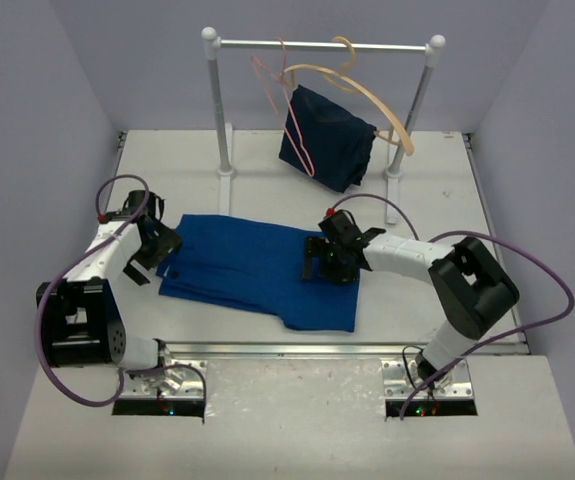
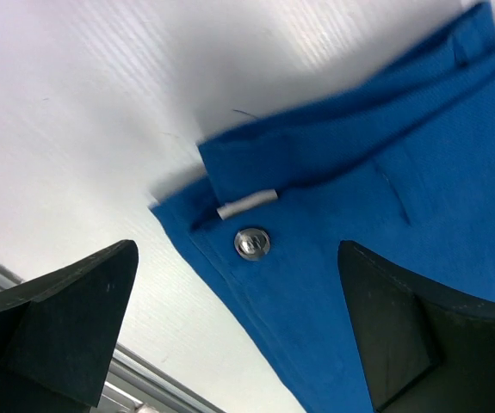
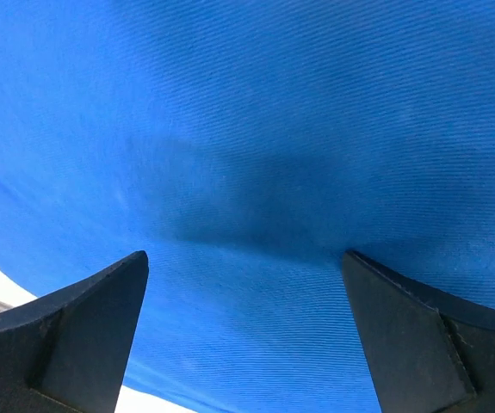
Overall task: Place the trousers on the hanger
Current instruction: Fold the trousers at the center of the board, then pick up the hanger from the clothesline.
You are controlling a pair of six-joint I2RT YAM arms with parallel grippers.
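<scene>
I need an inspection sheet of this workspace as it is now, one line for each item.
surface: white table
job's things: trousers lie flat mid-table; hanger hangs bare on the rail
clutter: wooden hanger with navy garment, same rail
end effectors: left end effector open above the waistband button; right end effector open above the trousers
cables: purple cables loop beside both arms
surroundings: pale walls on three sides

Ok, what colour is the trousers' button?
Silver, shiny metal; the button shows best in the left wrist view.
</scene>
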